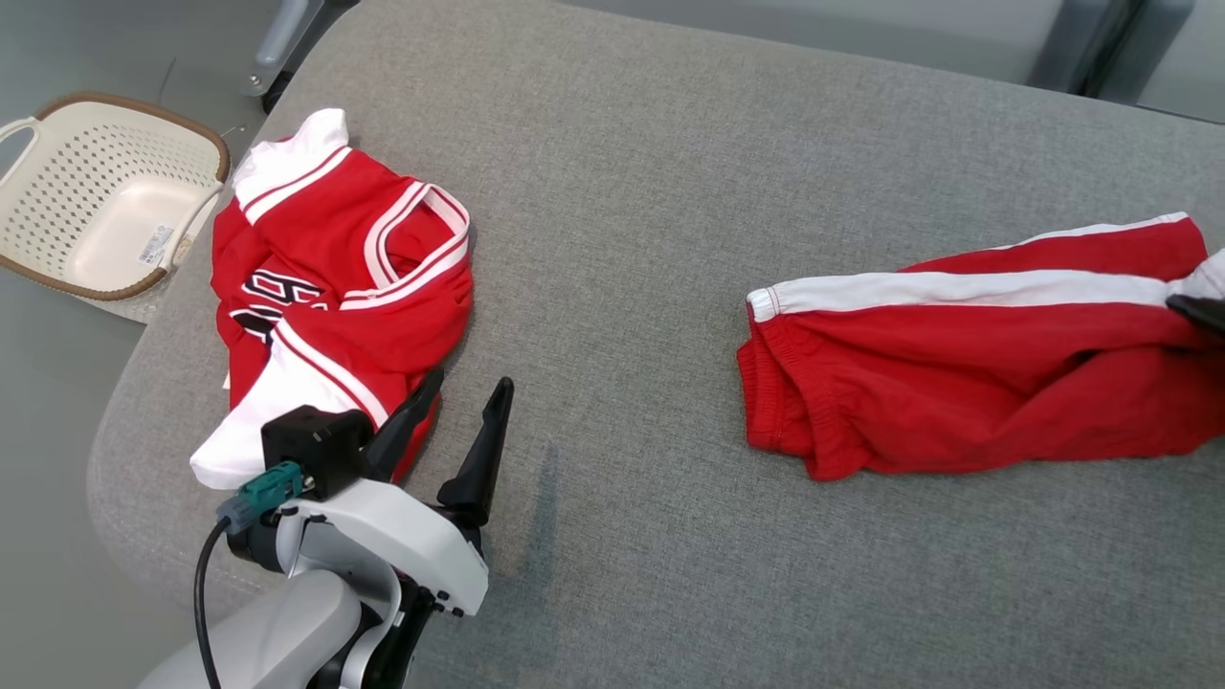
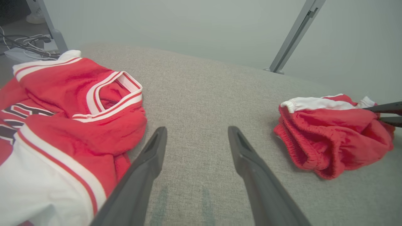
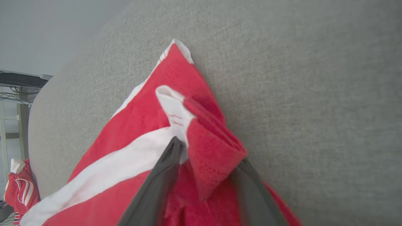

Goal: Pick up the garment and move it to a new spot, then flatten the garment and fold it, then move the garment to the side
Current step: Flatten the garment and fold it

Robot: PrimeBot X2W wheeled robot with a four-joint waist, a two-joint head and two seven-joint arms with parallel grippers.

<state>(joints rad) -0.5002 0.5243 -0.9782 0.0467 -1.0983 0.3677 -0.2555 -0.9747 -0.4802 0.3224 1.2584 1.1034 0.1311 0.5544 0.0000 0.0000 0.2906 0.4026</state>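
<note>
Presently, the right gripper (image 3: 209,152) pinches a raised fold at the leg hem of the red shorts (image 1: 957,383), which lie rumpled at 3 o'clock on the grey cushion (image 1: 622,239) in the head view. The left gripper (image 1: 469,381), at 7 o'clock, hangs with fingers spread, holding nothing, just beside the red jersey (image 1: 335,287) heaped at 10 o'clock.

Risks, as judged: the pinch looks shallow and may take only the upper layer. A lift could then let the hem slip free, or raise the shorts bunched and hinder flattening. A sweep of the left arm could snag the jersey's white hem.

Container: a cream perforated basket (image 1: 67,172) stands off the cushion toward 10 o'clock. It holds no garment; a small label (image 1: 155,244) sits on its floor.
</note>
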